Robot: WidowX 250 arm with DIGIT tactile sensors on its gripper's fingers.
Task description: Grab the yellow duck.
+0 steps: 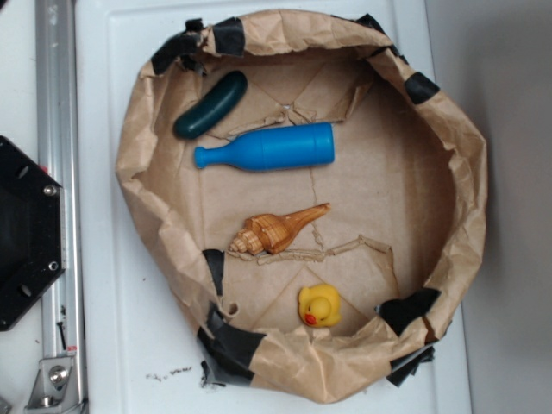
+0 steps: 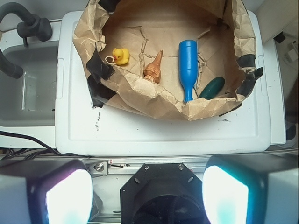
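No writing shows anywhere. In the crumpled brown-paper nest [image 1: 470, 172], patched with black tape, lie — left to right — a smooth dark green pickle shape [image 1: 210, 105], a matte blue bottle [image 1: 267, 147], a ridged tan seashell [image 1: 278, 229] and the glossy yellow duck [image 1: 317, 305], near the bottom rim. The gripper [image 2: 147, 198] hangs well apart, short of the white lid — jaws spread wide, holding nothing.

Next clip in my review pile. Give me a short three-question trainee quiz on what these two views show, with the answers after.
1. True or false: the yellow duck lies inside the brown paper nest.
2. In the exterior view, which item lies nearest the duck? A) blue bottle B) seashell C) dark green cucumber-shaped toy
3. Is the gripper touching the duck yet?

Key
1. True. It sits near the nest's wall, close to a black tape patch.
2. B.
3. No. In the wrist view the fingers stand wide apart by the metal rail, well short of the nest.
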